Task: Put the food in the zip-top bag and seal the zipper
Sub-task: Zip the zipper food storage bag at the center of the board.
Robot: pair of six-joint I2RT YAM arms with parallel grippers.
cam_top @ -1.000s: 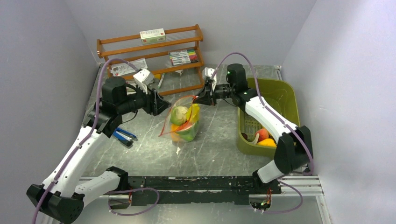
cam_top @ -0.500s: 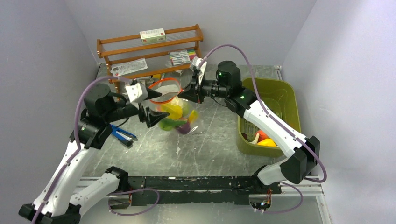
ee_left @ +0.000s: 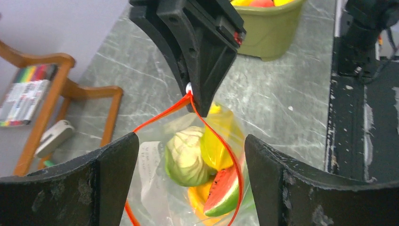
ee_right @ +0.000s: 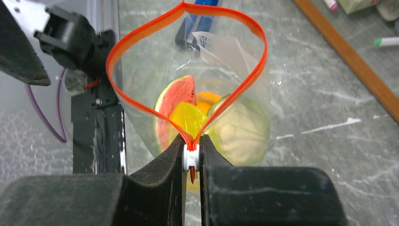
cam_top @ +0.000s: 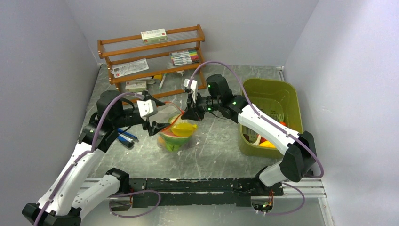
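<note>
The zip-top bag (cam_top: 175, 139) sits out on the grey table (cam_top: 221, 146), to the left of the olive-green bin (cam_top: 291, 101) and well apart from it. Its mouth faces up and its body bulges with toy food. Whether its bottom rests fully on the table cannot be told.

The right gripper (ee_right: 191, 160) reaches out from the bin's side. Its fingers are pressed together on the end of the red-orange zipper (ee_right: 264, 52) nearest the bin, with the small white slider pinched between the tips. From that pinch the two halves of the strip spread apart into a wide teardrop loop, so the mouth gapes and the zipper is unsealed.

The left gripper (ee_left: 190, 141) is at the bag's far end from the bin. Its jaws are spread wide and grip nothing, and the bag's top lies in the gap between the two fingers.

Inside the bag lie a watermelon slice (ee_right: 176, 96), a yellow piece (ee_right: 188, 120), a pale green cabbage-like piece (ee_right: 240, 127) and an orange piece (ee_right: 211, 99), packed against one another.

An orange toy (cam_top: 268, 144) shows at the bin's near end, partly hidden by the right arm. Blue-handled pliers (cam_top: 123, 137) lie beyond the bag from the bin. A wooden rack (cam_top: 150, 49) with marker pens (cam_top: 184, 56) stands past the bin's far left corner, against the back wall.
</note>
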